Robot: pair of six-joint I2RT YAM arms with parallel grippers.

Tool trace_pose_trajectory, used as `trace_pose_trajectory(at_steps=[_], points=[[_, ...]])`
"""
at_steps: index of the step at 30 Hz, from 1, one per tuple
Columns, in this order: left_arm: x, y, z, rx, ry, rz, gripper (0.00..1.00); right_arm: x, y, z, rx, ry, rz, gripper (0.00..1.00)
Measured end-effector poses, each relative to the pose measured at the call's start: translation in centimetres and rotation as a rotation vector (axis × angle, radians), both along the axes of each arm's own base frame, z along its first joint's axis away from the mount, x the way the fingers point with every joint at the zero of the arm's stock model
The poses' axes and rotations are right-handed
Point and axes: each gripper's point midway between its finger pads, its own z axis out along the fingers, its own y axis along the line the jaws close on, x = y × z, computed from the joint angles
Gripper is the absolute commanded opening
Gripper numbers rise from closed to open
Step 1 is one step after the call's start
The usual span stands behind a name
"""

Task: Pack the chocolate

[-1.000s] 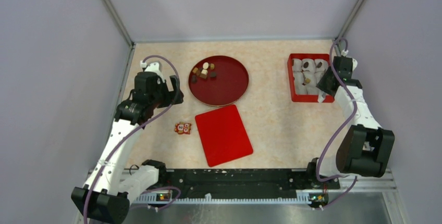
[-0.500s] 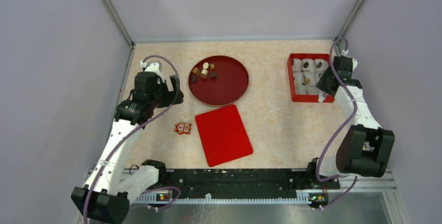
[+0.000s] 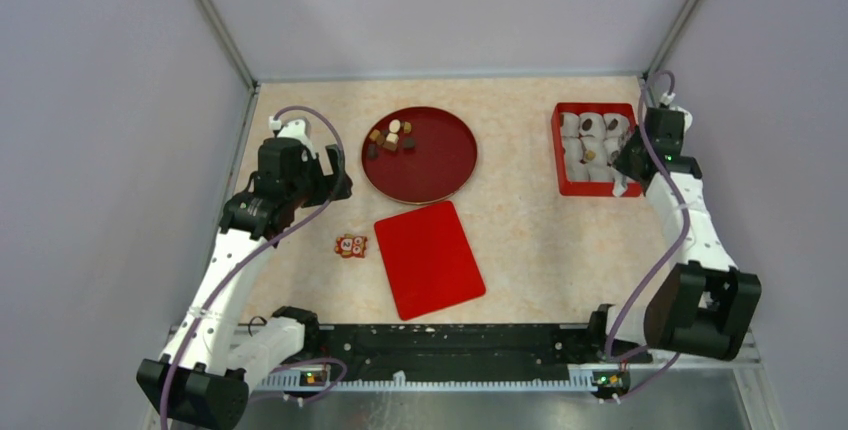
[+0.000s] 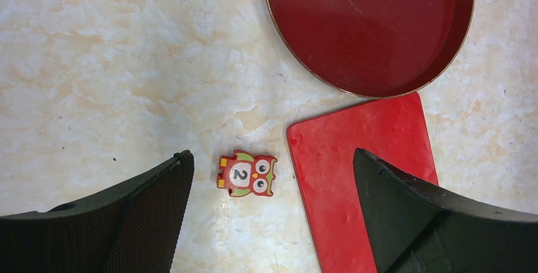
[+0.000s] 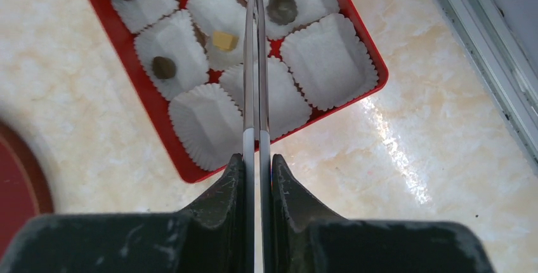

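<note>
Marbled table (image 3: 520, 230), round red plate (image 3: 440, 165); flat red lid (image 3: 428, 258); owl packet (image 3: 351, 246); red box (image 3: 557, 155)

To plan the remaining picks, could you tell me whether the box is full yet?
Not full: the box has at least three empty cups; others hold chocolate.

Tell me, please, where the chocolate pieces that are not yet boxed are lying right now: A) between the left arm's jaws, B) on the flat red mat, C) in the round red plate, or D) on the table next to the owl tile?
C: the top view shows the loose chocolate pieces clustered in the round red plate, toward its far left part, apart from the flat red mat.
</note>
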Motion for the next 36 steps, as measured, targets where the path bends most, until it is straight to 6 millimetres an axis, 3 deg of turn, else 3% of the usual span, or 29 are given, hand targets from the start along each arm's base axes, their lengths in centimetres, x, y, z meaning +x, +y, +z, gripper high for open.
trace_pose_trajectory(at_steps=[5,7,9,11,15,16,21,25,27,30,36], points=[[0.0,0.0,0.0,0.000,-0.001,0.000,0.99,-0.7,1.8,4.6,-0.008,-0.115,0.054,0.00],[0.0,0.0,0.0,0.000,0.000,0.000,0.99,-0.6,3.9,7.0,-0.020,-0.171,0.117,0.00],[0.0,0.0,0.0,0.000,0.000,0.000,0.99,-0.3,6.7,8.7,-0.024,-0.215,0.195,0.00],[0.0,0.0,0.0,-0.002,0.000,0.002,0.99,-0.2,11.1,10.1,-0.014,-0.248,0.320,0.00],[0.0,0.0,0.0,-0.009,0.002,0.007,0.99,-1.2,17.7,10.4,0.010,-0.254,0.507,0.00],[0.0,0.0,0.0,-0.010,0.002,0.009,0.99,-1.6,20.2,10.0,0.018,-0.243,0.573,0.00],[0.0,0.0,0.0,-0.011,0.003,0.014,0.99,-2.2,28.9,6.6,-0.009,-0.147,0.790,0.08],[0.0,0.1,0.0,-0.009,0.004,0.017,0.99,-2.9,33.9,2.2,-0.066,-0.042,0.920,0.17],[-0.1,0.1,-0.1,-0.007,0.008,0.018,0.99,-3.2,35.3,0.0,-0.087,0.010,0.959,0.21],[-0.1,0.2,-0.1,-0.004,0.006,0.023,0.99,-3.0,35.6,-2.2,-0.116,0.059,0.971,0.25],[-0.1,0.4,-0.1,0.001,0.005,0.029,0.99,-1.7,36.3,-3.5,-0.146,0.067,0.970,0.32]])
